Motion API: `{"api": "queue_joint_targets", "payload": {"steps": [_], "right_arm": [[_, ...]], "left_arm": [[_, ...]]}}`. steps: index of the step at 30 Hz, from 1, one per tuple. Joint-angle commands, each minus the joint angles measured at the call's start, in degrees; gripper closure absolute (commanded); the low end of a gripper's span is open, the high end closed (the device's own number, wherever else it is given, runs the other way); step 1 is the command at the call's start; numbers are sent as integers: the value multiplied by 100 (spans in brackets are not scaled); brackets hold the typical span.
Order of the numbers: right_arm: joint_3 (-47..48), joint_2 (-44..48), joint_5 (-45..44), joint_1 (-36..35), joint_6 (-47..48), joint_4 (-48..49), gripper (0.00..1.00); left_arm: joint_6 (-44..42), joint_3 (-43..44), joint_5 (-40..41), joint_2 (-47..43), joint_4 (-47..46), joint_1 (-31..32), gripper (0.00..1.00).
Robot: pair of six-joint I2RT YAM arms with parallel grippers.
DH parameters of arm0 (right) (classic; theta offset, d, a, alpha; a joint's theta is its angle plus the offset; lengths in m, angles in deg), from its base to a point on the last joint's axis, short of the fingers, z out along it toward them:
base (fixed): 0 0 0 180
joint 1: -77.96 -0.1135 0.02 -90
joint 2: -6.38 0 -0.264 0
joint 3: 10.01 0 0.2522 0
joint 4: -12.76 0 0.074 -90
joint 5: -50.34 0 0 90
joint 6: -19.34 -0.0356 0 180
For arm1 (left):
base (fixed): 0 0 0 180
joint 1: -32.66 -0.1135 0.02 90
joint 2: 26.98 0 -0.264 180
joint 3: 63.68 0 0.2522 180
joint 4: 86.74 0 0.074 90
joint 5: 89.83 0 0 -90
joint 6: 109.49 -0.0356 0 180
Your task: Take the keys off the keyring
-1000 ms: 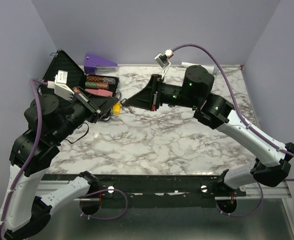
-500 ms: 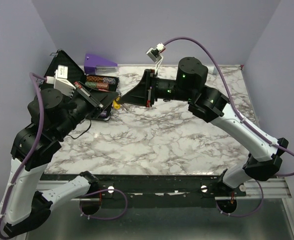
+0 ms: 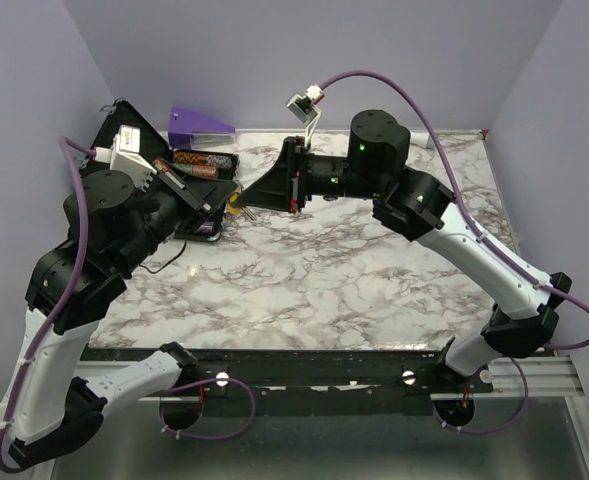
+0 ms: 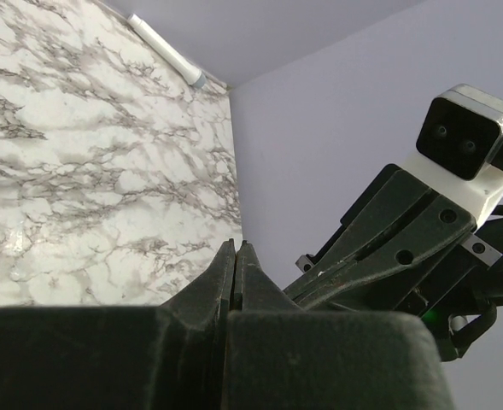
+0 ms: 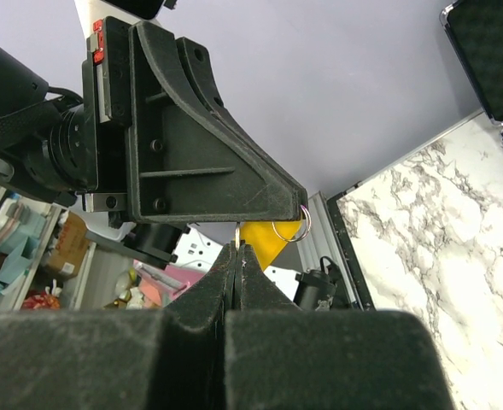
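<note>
Veined marble table (image 3: 374,290), silver keys with a flat yellow tag (image 3: 233,210)

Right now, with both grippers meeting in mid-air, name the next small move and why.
Probably ease the right gripper away from the left gripper: both are shut, tip to tip, and the ring with the silver keys hangs at the left tip, so a pull might work one free.

You've got open bench (image 3: 354,290) across the centre and the right side for passing through. Left rear is tight: the open black case (image 3: 134,118) and purple wedge (image 3: 200,124) stand just behind the left pincer (image 3: 228,203). The right pincer (image 3: 243,202) meets it tip to tip, leaving no gap between them.
</note>
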Motion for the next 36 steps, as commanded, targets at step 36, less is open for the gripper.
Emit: {"api": "queue_joint_targets", "payload": {"steps": [36], "right_arm": [[-2901, 2045, -3781, -46, -696, -1225, 99]], "left_arm": [[-2502, -1081, 791, -429, 371, 47, 100]]}}
